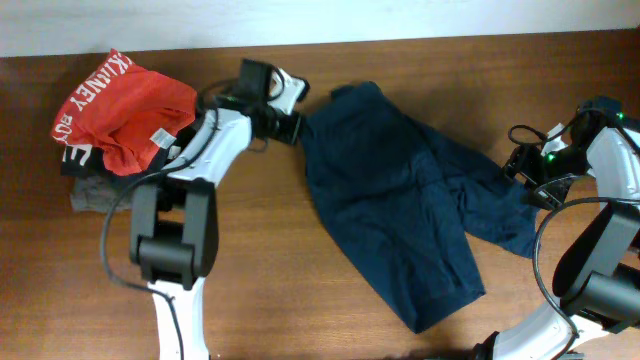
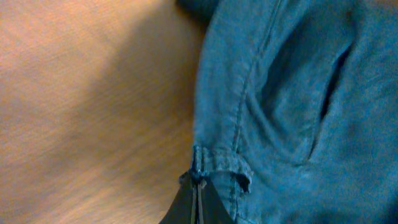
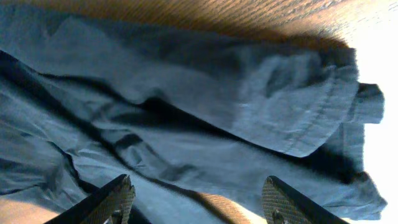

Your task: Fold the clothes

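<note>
A wooden bench (image 1: 260,300) is seen from above, with a pair of navy-blue shorts (image 1: 400,200) lying flat but rumpled across its middle. Nearest us, one leg of the shorts reaches toward the near edge, right of centre, and its hem stops short of that edge. The other leg points toward the right edge. There the right gripper (image 1: 520,172) hovers just beside the leg's hem. In the right wrist view its two fingers (image 3: 115,200) stand wide apart above the creased cloth and hold nothing.

Farther back, the waist of the shorts lies toward the far edge, left of centre. The left gripper (image 1: 292,127) meets it there. In the left wrist view its fingertips are pressed together at the edge of the waistband, right at a belt loop (image 2: 217,163), with a pocket (image 2: 323,81) opening beyond.

In the far left corner a red garment (image 1: 125,105) with white lettering is heaped on a grey garment (image 1: 95,195), well apart from the shorts.
</note>
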Controlling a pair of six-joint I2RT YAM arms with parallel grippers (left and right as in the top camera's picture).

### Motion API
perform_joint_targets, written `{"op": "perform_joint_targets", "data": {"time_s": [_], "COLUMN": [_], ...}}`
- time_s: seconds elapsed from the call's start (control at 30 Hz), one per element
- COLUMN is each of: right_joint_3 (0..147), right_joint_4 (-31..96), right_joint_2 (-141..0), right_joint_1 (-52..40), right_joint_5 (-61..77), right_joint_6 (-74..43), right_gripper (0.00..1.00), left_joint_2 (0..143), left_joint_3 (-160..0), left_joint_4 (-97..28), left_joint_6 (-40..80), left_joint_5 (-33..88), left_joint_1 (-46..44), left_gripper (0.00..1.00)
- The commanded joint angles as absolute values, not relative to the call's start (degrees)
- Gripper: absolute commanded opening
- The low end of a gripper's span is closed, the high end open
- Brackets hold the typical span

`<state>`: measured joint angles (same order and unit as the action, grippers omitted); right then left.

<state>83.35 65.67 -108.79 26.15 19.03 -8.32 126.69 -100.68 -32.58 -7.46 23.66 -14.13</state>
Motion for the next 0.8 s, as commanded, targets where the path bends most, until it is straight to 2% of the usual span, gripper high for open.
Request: {"op": "perform_joint_targets", "data": {"time_s": [0.0, 0.27, 0.37, 0.5, 0.6, 0.67, 0.7, 0.77], "right_joint_3": [83.5, 79.5, 75.7, 69.1, 65.0, 63.9, 63.9, 64.2], "right_joint_4": [65.8, 64.6, 60.4, 51.9, 44.4, 41.1, 40.5, 40.6], "right_joint_2": [-108.1, -108.1, -108.1, -108.1, -108.1, -108.1, -108.1, -107.9], "right_joint_1": [25.8, 24.7, 22.5, 17.7, 13.6, 11.5, 10.6, 9.6], "right_joint_5": [19.3, 19.3, 19.5, 22.2, 23.7, 24.0, 23.6, 23.6], "right_joint_6": [-7.7, -7.7, -7.7, -5.9, -6.0, -6.0, -6.0, -6.0], "right_gripper": [0.71, 0.71, 0.72, 0.79, 0.78, 0.63, 0.5, 0.13], "left_joint_2": [116.6, 108.1, 108.1, 108.4, 108.4, 108.4, 108.4, 108.4], "left_joint_3": [-105.9, -106.0, -105.9, -105.9, -105.9, -105.9, -105.9, -105.9], "left_joint_4": [-35.6, -52.0, -55.9, -56.5, -56.1, -56.1, -56.1, -56.1], "left_joint_6": [-8.4, -8.7, -8.9, -8.9, -8.9, -8.9, -8.9, -8.9], "left_joint_5": [22.0, 0.1, 0.0, 0.0, 0.0, 0.0, 0.0, 0.0], "left_joint_1": [-11.8, -11.4, -11.4, -11.5, -11.5, -11.5, -11.5, -11.4], "left_gripper": [0.0, 0.0, 0.0, 0.0, 0.0, 0.0, 0.0, 0.0]}}
